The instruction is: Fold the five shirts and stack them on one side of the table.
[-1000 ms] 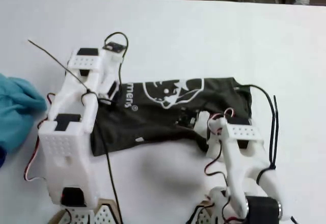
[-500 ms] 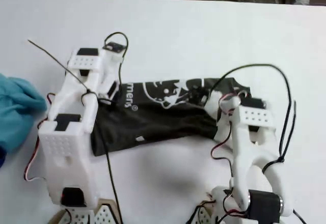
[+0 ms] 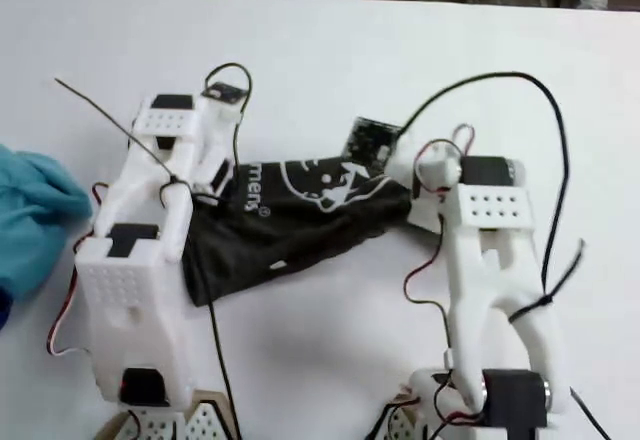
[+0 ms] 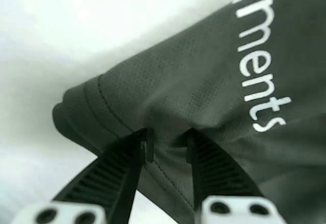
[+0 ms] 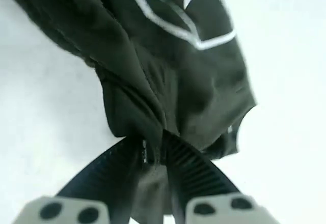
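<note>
Black fine-mesh knit with white print, the shirt (image 3: 290, 222) lies crumpled on the white table (image 3: 400, 50), a wedge with its long axis left to right, tapering rightward (hems double-stitched). The left gripper (image 4: 168, 145) pinches its left fold, and the right gripper (image 5: 154, 150) is clamped on the bunched right tip.

A black fine-mesh fabric shirt (image 3: 300, 222) bears white lettering and a white outline drawing. The smooth table top (image 3: 420, 50) is white. The crumpled cloth (image 3: 35, 215) at the left edge is teal. The plastic left arm (image 3: 130, 260) and right arm (image 3: 490, 260) are white with black motors (image 3: 515, 400). The left gripper (image 4: 168, 145) and right gripper (image 5: 153, 150) have black ribbed fingers (image 4: 119, 170).
</note>
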You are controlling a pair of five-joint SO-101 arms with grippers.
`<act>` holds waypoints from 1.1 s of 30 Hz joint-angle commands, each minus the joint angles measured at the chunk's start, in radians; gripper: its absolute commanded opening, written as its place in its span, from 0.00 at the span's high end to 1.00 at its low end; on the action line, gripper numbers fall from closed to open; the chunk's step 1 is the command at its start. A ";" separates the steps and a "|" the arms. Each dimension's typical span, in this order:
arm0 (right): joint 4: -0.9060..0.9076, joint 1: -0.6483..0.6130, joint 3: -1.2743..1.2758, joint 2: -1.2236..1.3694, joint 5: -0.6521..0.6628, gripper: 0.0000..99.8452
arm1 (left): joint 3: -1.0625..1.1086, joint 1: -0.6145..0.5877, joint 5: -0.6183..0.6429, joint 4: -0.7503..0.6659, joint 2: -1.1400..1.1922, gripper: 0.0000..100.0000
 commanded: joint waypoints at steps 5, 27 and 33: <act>-0.200 -0.033 -0.052 0.202 -0.008 0.98 | -0.012 0.012 -0.002 -0.031 0.021 0.86; -0.196 0.142 -0.316 0.387 -0.011 0.86 | -0.013 0.012 -0.002 -0.031 0.021 0.86; 0.134 0.180 -0.377 0.387 -0.012 0.86 | -0.013 0.012 0.000 -0.031 0.021 0.86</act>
